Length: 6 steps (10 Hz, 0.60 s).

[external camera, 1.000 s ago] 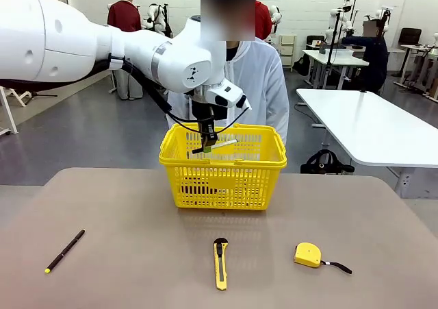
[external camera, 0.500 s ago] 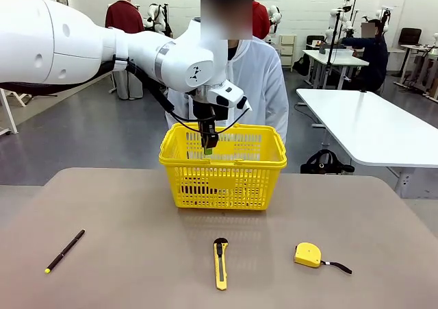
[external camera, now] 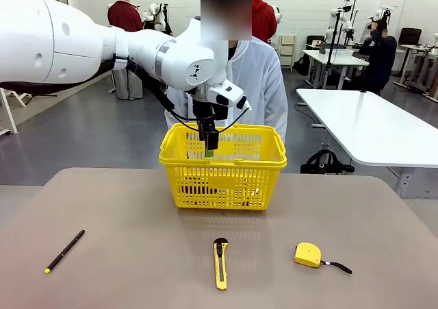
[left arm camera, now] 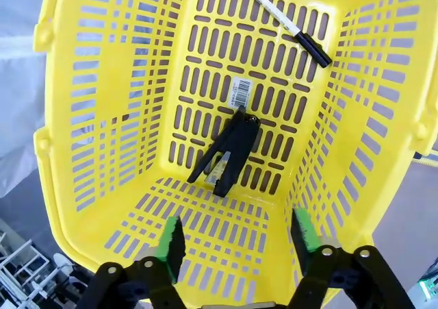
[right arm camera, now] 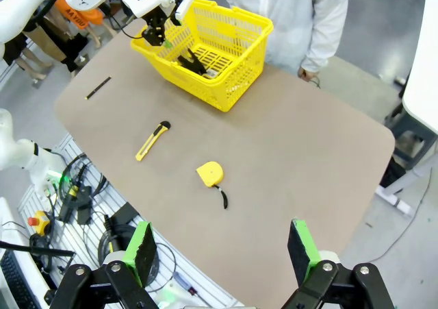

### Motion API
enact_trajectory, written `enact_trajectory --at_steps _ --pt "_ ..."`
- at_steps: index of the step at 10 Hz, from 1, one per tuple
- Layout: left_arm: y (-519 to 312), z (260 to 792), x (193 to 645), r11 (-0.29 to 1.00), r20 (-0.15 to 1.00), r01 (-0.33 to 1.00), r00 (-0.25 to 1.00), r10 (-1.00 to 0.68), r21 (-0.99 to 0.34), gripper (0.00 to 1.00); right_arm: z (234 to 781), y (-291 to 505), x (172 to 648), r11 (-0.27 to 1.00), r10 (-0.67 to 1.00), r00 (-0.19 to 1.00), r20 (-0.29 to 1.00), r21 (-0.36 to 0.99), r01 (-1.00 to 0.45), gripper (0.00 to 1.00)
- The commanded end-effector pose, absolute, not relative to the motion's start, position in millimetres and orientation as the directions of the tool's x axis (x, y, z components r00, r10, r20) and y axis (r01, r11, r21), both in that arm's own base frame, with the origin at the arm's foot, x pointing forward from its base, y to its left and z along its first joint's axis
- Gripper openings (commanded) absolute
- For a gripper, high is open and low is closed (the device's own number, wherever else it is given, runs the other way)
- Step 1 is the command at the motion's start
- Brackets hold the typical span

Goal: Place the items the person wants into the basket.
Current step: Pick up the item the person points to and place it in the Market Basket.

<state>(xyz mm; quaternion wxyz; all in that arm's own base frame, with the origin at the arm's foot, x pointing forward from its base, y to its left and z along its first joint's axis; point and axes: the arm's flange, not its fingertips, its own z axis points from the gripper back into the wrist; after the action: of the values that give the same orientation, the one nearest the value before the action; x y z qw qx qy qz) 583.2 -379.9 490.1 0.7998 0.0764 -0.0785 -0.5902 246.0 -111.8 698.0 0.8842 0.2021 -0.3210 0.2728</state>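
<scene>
left gripper (left arm camera: 236, 228) hangs over the basket (left arm camera: 82, 83), jaws apart and empty. the marker (left arm camera: 287, 25) lies on the floor below, beyond its fingertips. the utility knife (external camera: 220, 263) lies on the table, well short of it. it looks light, stiff and slick, so pinch across its narrow body mid-length. right gripper (right arm camera: 222, 233) is spread wide and empty.

Robotics lab: white worktables (external camera: 369, 127), bare grey floor (external camera: 89, 131)
</scene>
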Motion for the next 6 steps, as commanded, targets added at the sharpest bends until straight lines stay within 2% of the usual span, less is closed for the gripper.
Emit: enact_trajectory --at_steps 1,4,6 --pt "-381 493 586 0.282 0.025 0.936 0.284 -0.959 0.211 1.0 697 -111 248 0.759 0.355 0.639 0.682 0.188 -0.623 1.0" --pt "-379 497 589 0.293 0.03 0.933 0.293 -0.956 0.207 1.0 697 -111 248 0.759 0.355 0.639 0.682 0.188 -0.623 1.0" --pt "-374 510 584 0.377 0.016 0.904 0.382 -0.924 0.202 1.0 697 -111 248 0.759 0.355 0.639 0.682 0.188 -0.623 1.0"
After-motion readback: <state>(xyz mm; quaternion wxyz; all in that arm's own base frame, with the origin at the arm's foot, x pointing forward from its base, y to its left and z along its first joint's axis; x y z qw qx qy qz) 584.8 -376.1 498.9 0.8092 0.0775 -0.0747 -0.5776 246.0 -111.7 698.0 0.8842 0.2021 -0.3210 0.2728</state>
